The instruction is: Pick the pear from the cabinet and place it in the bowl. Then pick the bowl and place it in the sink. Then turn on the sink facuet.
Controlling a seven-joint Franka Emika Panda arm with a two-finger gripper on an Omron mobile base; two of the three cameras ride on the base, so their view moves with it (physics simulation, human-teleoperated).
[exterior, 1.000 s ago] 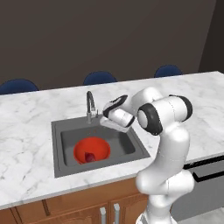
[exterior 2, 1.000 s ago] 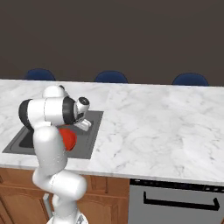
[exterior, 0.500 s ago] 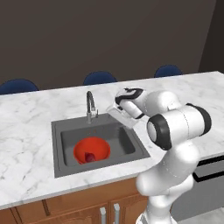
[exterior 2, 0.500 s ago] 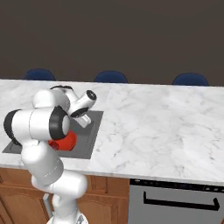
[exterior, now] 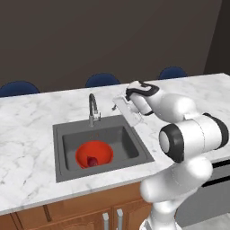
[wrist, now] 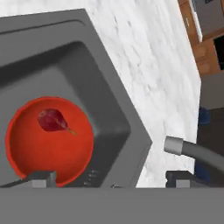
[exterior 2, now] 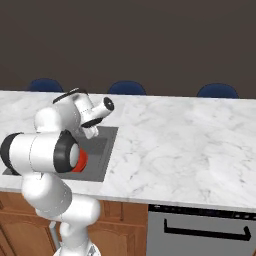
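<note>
The red bowl (exterior: 93, 152) sits in the dark grey sink (exterior: 130, 143), left of centre. The dark red pear (exterior: 93, 161) lies inside it. In the hand view the pear (wrist: 52, 120) rests in the upper part of the bowl (wrist: 43, 153), with the sink wall (wrist: 109, 109) to the right. My gripper (exterior: 120, 106) hovers above the sink's back right corner, just right of the gooseneck sink faucet (exterior: 92, 108). The gripper (wrist: 111, 179) is open and holds nothing. The faucet's spout (wrist: 192, 151) reaches in near the right fingertip (wrist: 181, 178). The cabinet is below the counter.
White marble counter (exterior: 31, 134) surrounds the sink and runs far to the right (exterior 2: 190, 145). Blue chair backs (exterior: 102, 80) stand behind the counter. Wooden base doors (exterior: 81, 215) and a dishwasher front (exterior 2: 205, 230) lie below. My own arm (exterior 2: 47, 150) hides most of the sink in the right base view.
The hand has lifted and swung right, away from the faucet. The elbow has moved right and forward. The jaws stay open, and the bowl and pear are still.
</note>
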